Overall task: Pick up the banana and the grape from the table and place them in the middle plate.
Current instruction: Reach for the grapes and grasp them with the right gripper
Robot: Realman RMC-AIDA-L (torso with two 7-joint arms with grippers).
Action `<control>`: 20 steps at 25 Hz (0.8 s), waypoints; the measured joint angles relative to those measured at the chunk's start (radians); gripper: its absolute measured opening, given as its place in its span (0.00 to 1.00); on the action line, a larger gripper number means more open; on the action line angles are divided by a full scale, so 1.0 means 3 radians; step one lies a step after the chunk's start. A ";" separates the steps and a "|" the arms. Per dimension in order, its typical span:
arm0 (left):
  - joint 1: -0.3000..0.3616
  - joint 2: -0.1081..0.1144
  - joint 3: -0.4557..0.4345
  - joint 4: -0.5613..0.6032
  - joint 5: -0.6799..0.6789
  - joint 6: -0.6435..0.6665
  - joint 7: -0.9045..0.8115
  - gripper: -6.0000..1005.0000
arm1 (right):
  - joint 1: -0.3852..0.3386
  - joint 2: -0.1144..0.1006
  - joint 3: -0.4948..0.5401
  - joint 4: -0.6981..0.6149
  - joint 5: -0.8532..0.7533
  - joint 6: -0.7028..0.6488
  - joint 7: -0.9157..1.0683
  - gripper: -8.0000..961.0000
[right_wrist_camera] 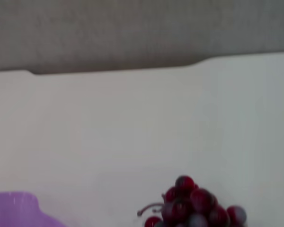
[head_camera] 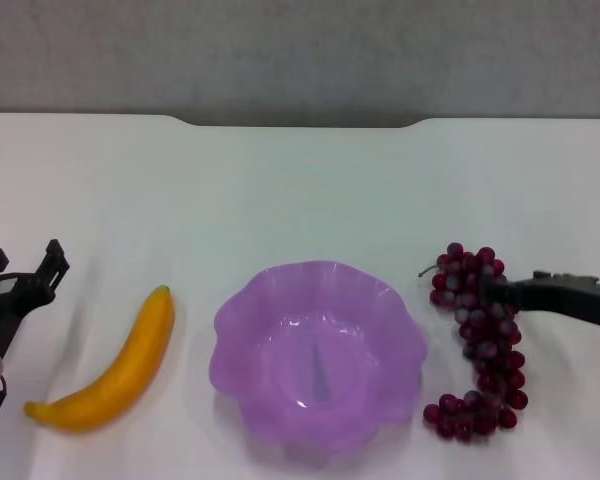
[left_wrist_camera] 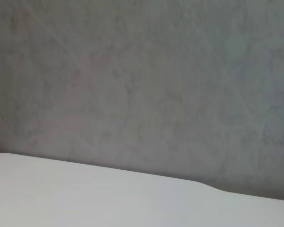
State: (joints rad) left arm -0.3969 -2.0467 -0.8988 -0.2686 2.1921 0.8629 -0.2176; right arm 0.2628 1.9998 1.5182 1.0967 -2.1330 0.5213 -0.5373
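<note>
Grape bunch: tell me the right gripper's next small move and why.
Probably lower the open right gripper to the grape. In the head view its dark fingers reach in from the right to the bunch's upper part, and the bunch lies on the table beside the middle plate, which holds nothing. The left gripper waits near the banana.

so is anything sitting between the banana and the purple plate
Nothing visible. The banana lies on bare table just left of the middle plate, with only white tabletop between them. The left tool sits further left.
</note>
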 joint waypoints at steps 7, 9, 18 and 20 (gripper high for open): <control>-0.0003 0.0002 0.0000 -0.0003 0.0000 0.0000 -0.0001 0.77 | 0.0146 0.0009 0.0013 -0.0234 0.0013 0.0052 -0.0002 0.86; -0.0010 0.0002 0.0000 -0.0003 0.0000 0.0000 -0.0001 0.77 | 0.0203 0.0011 0.0000 -0.0317 0.0013 0.0048 -0.0007 0.86; -0.0017 0.0002 0.0000 -0.0004 0.0005 0.0003 -0.0001 0.77 | 0.0430 0.0022 -0.0200 -0.0686 0.0107 -0.0035 0.0003 0.84; -0.0017 0.0002 0.0000 -0.0005 0.0005 0.0003 -0.0001 0.77 | 0.0475 0.0022 -0.0213 -0.0774 0.0135 -0.0053 0.0003 0.84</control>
State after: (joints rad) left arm -0.4019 -2.0463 -0.8989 -0.2700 2.1936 0.8637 -0.2178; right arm 0.4053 2.0065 1.4545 0.8644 -2.0926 0.5055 -0.5364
